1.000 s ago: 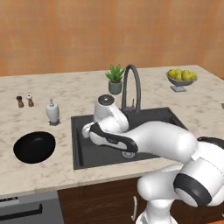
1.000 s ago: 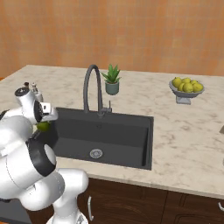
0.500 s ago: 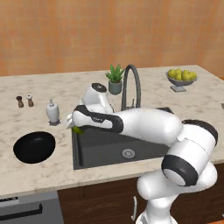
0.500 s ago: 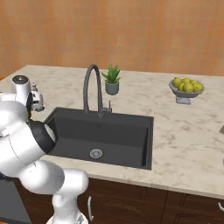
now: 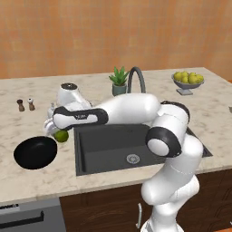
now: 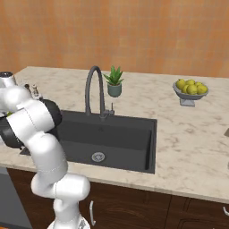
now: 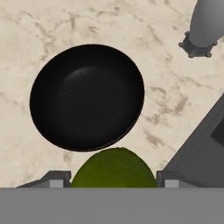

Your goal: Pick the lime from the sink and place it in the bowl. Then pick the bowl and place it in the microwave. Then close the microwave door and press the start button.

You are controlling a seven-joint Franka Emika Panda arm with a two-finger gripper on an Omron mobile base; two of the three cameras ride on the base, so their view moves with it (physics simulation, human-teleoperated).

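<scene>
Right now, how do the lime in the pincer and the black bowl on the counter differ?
The small round yellow-green lime is far smaller than the shallow glossy black bowl. The lime is matte green; the bowl is shiny black. The lime is held off the counter between the pincer fingers, just outside the bowl's rim; the bowl rests on the marble counter, holding nothing. Both look round.

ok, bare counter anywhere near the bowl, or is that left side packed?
Left of the sink is crowded: bowl, the gripper holding the lime, a soap dispenser and two shakers. Free patches: marble between the bowl and the front edge, the stretch between sink and fruit dish, and the back strip between shakers and plant.
</scene>
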